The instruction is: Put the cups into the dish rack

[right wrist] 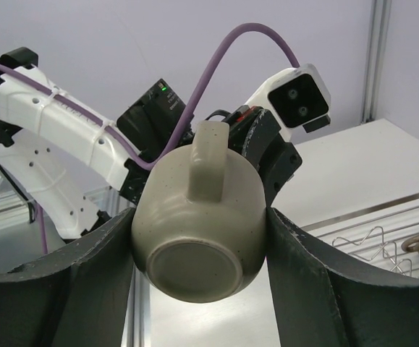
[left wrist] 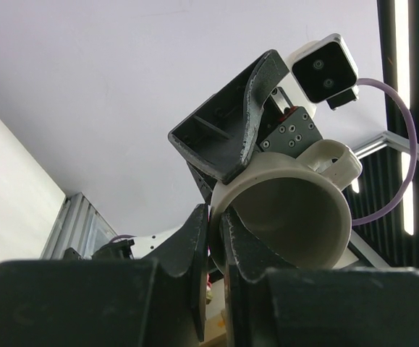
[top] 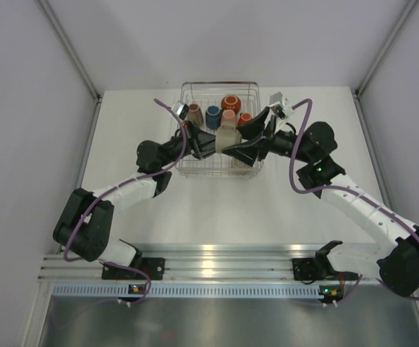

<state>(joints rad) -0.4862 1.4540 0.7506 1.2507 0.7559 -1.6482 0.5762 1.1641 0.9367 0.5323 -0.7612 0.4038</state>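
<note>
Overhead and wrist views of a white table (top: 195,210) enclosed by pale grey walls (top: 21,108), with aluminium posts (top: 70,49) at the far corners and a slotted aluminium rail (top: 223,259) along the near edge, where both arms are bolted. We see the dish rack (top: 255,97) at the far middle of the table, holding an orange cup (top: 230,102), a blue cup (top: 213,116) and a pink cup (top: 229,116) among others. Above the rack we find a beige mug (right wrist: 198,231) held between both arms. The left gripper (left wrist: 215,217) pinches its rim, fingers together on the wall. The right gripper (right wrist: 200,217) brackets its body, one finger against each side, handle uppermost. Purple cables (top: 296,144) loop along both arms.
</note>
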